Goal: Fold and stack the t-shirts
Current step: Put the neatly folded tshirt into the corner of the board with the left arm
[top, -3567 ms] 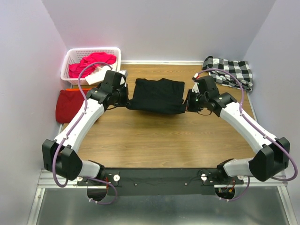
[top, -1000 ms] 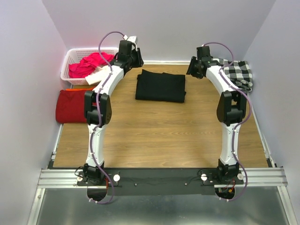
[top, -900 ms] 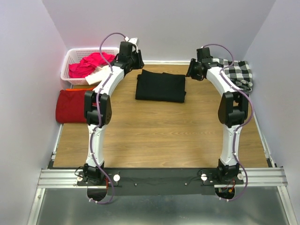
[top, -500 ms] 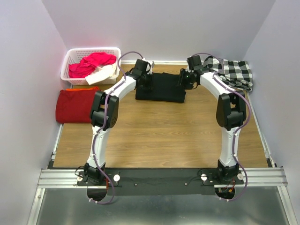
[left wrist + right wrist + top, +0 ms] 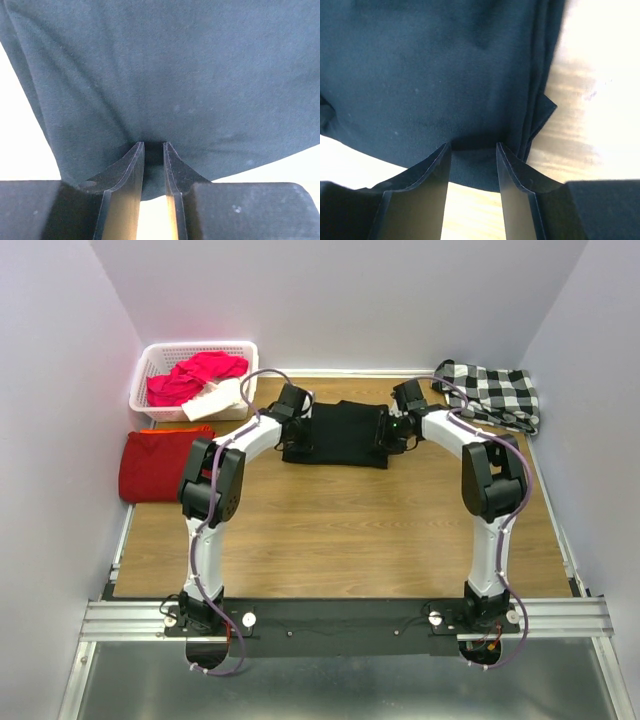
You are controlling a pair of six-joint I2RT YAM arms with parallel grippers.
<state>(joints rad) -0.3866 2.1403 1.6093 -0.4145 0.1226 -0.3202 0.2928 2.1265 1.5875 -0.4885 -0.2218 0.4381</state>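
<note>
T-shirts, two items. Dark-red t-shirt point(image 5: 155, 465): folded, lying at the left edge of the worktop point(image 5: 330, 530), its right edge partly hidden by the left arm. Black t-shirt point(image 5: 340, 435): folded flat, centred toward the far edge. Left end effector point(image 5: 153, 145): at its left edge, fingers close together with cloth between them; whether they pinch it cannot be told. Right end effector point(image 5: 474, 146): at its right edge, fingers apart, just inside the layered edge. Far-left corner: white basket point(image 5: 150, 360) holding pink cloth point(image 5: 195, 375). Far-right corner: checked cloth point(image 5: 495, 395).

In wrist views, folded black cloth t-shirt point(image 5: 190, 75) runs off frame edges. From top, left gripper point(image 5: 298, 438) & right gripper point(image 5: 388, 435) jaws too small to read.
</note>
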